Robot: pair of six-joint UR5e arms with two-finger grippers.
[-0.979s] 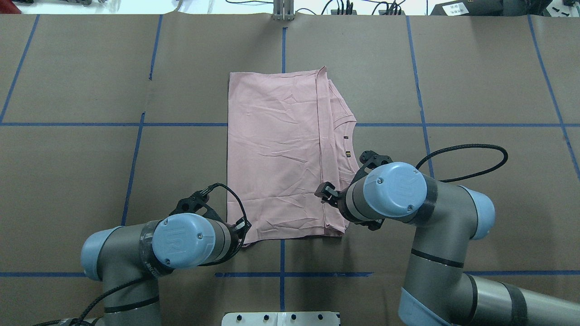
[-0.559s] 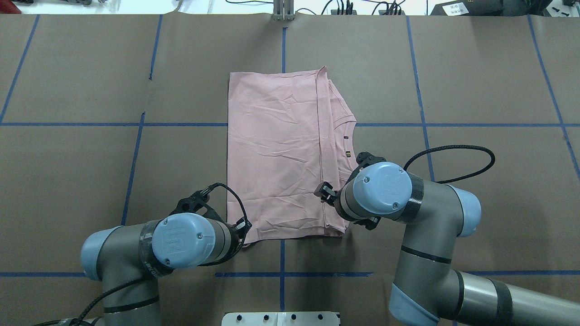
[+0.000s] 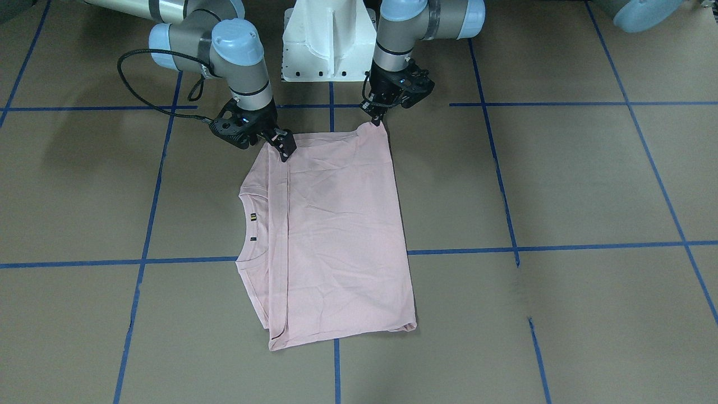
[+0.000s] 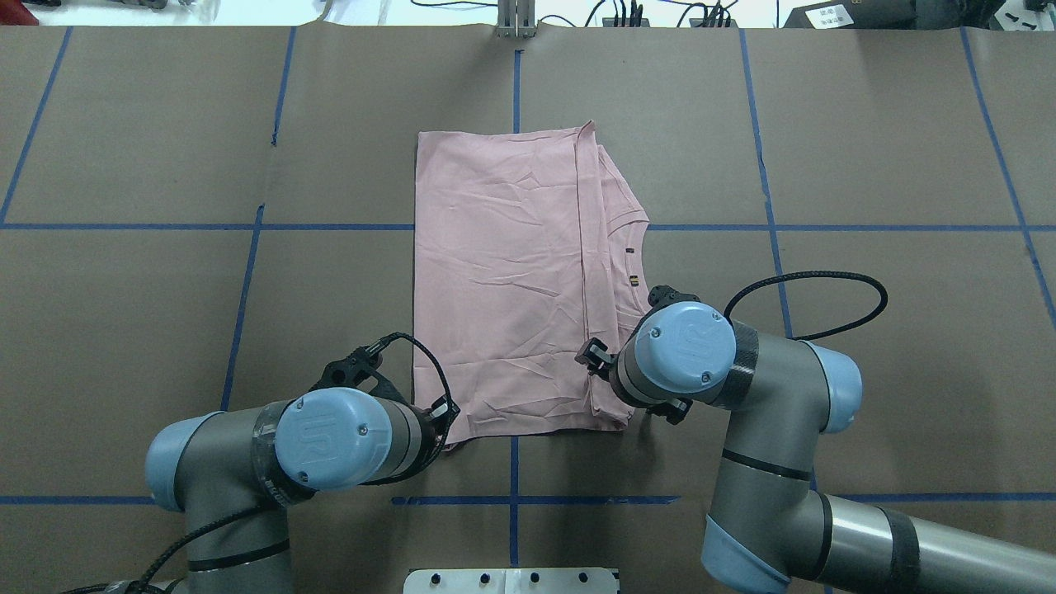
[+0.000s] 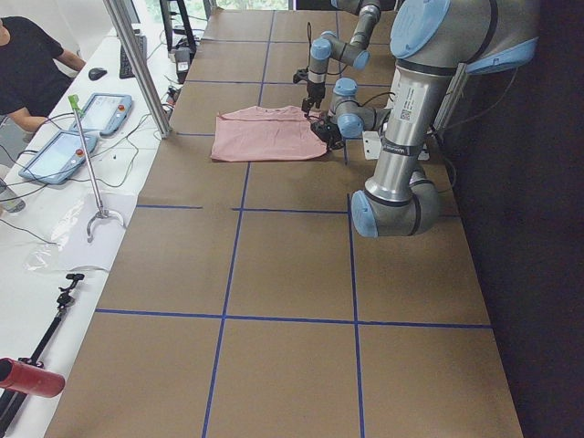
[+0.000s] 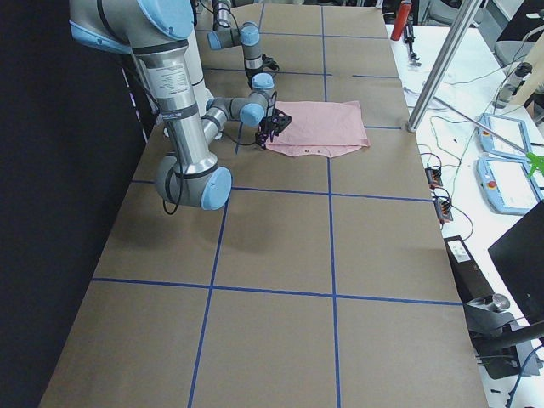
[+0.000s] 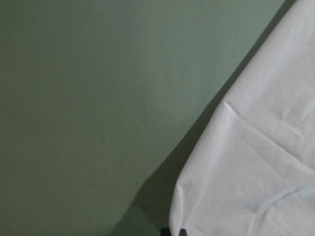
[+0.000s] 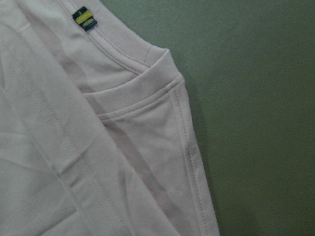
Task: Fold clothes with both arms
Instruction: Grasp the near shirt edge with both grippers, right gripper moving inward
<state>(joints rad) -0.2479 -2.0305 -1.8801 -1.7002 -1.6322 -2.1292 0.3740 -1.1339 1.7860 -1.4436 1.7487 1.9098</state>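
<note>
The pale pink T-shirt (image 4: 503,272) (image 3: 336,235) lies folded into a tall rectangle in the middle of the table. Its collar and small tag face the robot's right. My left gripper (image 4: 445,415) (image 3: 376,119) is shut on the shirt's near left corner, which peaks up slightly toward it. The left wrist view shows that corner of the shirt (image 7: 256,167) against the table. My right gripper (image 4: 591,355) (image 3: 284,147) hovers open over the shirt's near right part, beside the folded sleeve. In the right wrist view I see the collar, tag and sleeve hem of the shirt (image 8: 74,147), with no fingers in frame.
The brown table is marked with blue tape lines. The white pedestal (image 4: 511,580) (image 3: 328,39) stands at the near edge. The right arm's black cable (image 4: 825,285) loops out to the right. A person (image 5: 27,64) and tablets (image 5: 55,155) are beyond the far edge.
The right arm has moved down, carrying its gripper nearer the shirt. The left arm and the shirt have not moved.
</note>
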